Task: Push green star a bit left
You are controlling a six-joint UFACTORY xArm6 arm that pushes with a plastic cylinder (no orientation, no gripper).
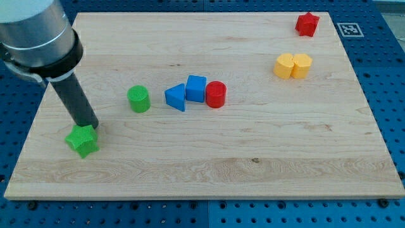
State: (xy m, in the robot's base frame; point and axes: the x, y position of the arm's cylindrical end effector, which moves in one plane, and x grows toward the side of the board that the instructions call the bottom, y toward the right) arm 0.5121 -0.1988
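Note:
The green star (82, 140) lies near the view's left edge of the wooden board, low down. My tip (92, 126) rests at the star's upper right corner, touching or nearly touching it. The dark rod rises from there toward the view's top left.
A green cylinder (138, 99) stands right of and above the star. A blue triangle (176, 97), a blue cube (196, 88) and a red cylinder (216, 94) cluster at mid-board. Two yellow blocks (292, 65) and a red star (307, 24) sit at the top right. The board's left edge (28, 136) is close to the star.

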